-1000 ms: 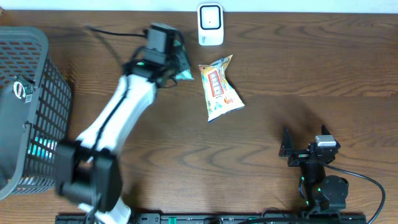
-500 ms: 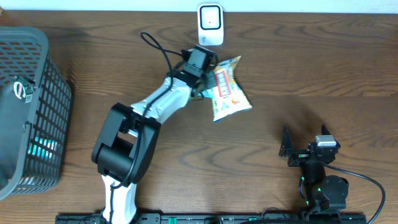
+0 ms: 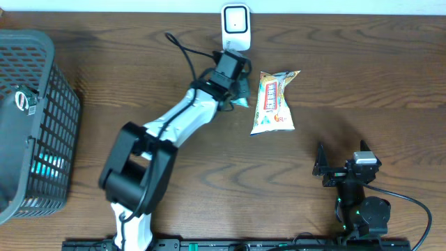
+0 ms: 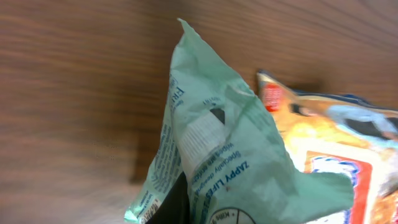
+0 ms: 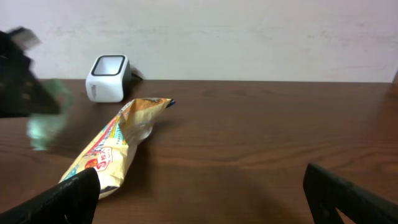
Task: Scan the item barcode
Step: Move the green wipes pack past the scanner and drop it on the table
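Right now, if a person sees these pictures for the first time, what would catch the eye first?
First, the long white-and-black left arm stretched diagonally across the dark wooden table, its left gripper shut on a crinkled pale green packet just in front of the small white barcode scanner at the far edge. Next, the yellow-orange snack bag lying beside that packet, and the grey plastic basket at the left edge.

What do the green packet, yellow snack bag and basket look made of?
Green packet: thin flexible film, probably plastic, fairly matte; it creases and carries print. Yellow snack bag: glossier printed film, plastic or foil-lined; puffed body, flat sealed ends. Basket: dark rigid grid, likely moulded plastic.
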Robot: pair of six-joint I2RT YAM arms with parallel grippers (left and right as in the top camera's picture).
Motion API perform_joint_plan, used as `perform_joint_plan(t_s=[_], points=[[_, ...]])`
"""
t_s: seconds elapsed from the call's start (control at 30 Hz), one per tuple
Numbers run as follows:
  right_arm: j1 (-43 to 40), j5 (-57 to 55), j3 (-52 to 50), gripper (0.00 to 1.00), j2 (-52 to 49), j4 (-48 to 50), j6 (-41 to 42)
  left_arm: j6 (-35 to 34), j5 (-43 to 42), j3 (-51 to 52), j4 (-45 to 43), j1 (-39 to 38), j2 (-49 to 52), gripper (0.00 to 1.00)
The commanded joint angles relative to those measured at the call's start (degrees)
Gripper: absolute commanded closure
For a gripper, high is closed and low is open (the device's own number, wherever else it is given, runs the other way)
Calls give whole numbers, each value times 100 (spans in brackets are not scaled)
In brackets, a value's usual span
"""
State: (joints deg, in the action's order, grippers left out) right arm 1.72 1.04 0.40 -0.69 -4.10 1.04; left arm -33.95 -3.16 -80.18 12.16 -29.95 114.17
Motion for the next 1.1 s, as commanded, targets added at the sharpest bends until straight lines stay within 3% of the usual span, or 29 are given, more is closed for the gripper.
perform_joint_plan(t_s=[0.0,0.37,0.57,0.83,0.9,0.97,1.07], points=[[31,-26,-9,1,31,-24,61,136,621,-33,592,118,-551,93],[31,-26,-9,1,31,-24,61,133,824,-31,1054,83,-592,85],[31,-26,-9,1,31,-24,61,133,813,-31,1054,-105,-592,55],[31,-26,-9,1,31,-24,61,146,815,-61,1051,-120,-785,51],[31,-26,-9,1,31,-24,61,457,822,-125,1049,-17,-1043,51],[31,-26,-9,1,31,-24,61,1263,935,-236,1056,179,-1484,51],[31,-26,-9,1,31,-24,61,2020,1593,-251,1058,546,-2256,49]])
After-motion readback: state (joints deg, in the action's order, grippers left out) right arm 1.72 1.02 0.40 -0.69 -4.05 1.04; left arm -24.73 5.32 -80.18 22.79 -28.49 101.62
